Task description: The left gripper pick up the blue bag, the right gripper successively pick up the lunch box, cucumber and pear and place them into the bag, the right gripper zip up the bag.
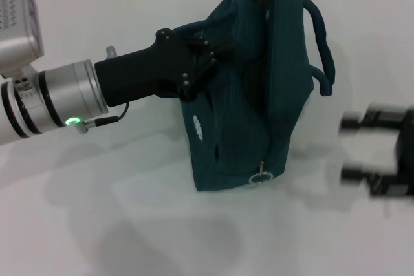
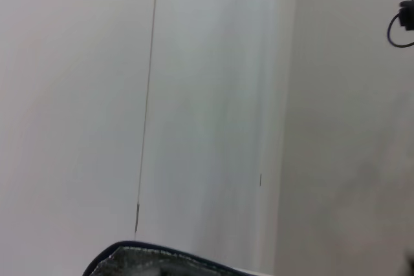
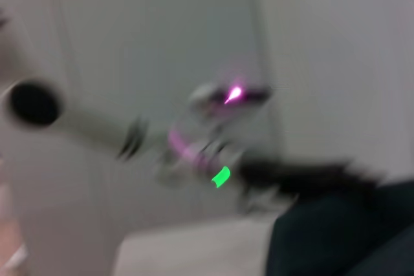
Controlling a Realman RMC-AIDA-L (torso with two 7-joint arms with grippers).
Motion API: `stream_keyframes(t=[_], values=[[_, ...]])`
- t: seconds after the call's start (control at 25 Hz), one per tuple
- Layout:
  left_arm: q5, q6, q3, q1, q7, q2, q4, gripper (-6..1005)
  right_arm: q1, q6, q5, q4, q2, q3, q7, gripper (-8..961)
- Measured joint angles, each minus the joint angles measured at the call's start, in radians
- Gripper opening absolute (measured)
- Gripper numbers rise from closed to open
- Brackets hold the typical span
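Gripping the blue bag [image 1: 252, 95], the left gripper [image 1: 206, 63] faces the right gripper [image 1: 354, 148].

We see the left gripper [image 1: 206, 56] as a matte black claw with small round screw heads along its linkage, mounted on a ribbed silver cylindrical wrist carrying a green indicator light [image 1: 73, 121] and a thin black cable [image 1: 107, 119]. The right gripper [image 1: 352, 148] shows black fingers on a black body.

Blue bag [image 1: 259, 95] centre on table [image 1: 129, 224]; left claw [image 1: 204, 63] at its left side; right claw [image 1: 356, 147] right, apart.
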Motion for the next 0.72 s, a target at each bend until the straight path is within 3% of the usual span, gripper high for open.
stream_keyframes(t=[0.04, 0.2, 0.28, 0.48, 0.72], values=[[0.0, -0.002, 0.0, -0.002, 0.001, 0.0, 0.0, 31, 0.006, 0.001, -0.045, 0.0, 0.008, 0.0, 0.0, 702], [-0.001, -0.007, 0.002, -0.005, 0.001, -0.001, -0.002, 32, 0.053, 0.067, -0.276, 0.0, 0.088, -0.001, 0.012, 701], [-0.001, -0.008, 0.003, -0.007, 0.001, -0.001, -0.002, 32, 0.08, 0.123, -0.334, 0.01, 0.112, -0.019, 0.029, 698], [-0.002, -0.016, 0.007, -0.017, 0.002, -0.002, -0.01, 31, 0.126, 0.196, -0.321, 0.058, 0.119, -0.079, 0.044, 690], [-0.002, -0.019, 0.006, -0.015, 0.017, -0.002, -0.014, 32, 0.117, 0.197, -0.257, 0.052, 0.115, -0.075, 0.038, 675]])
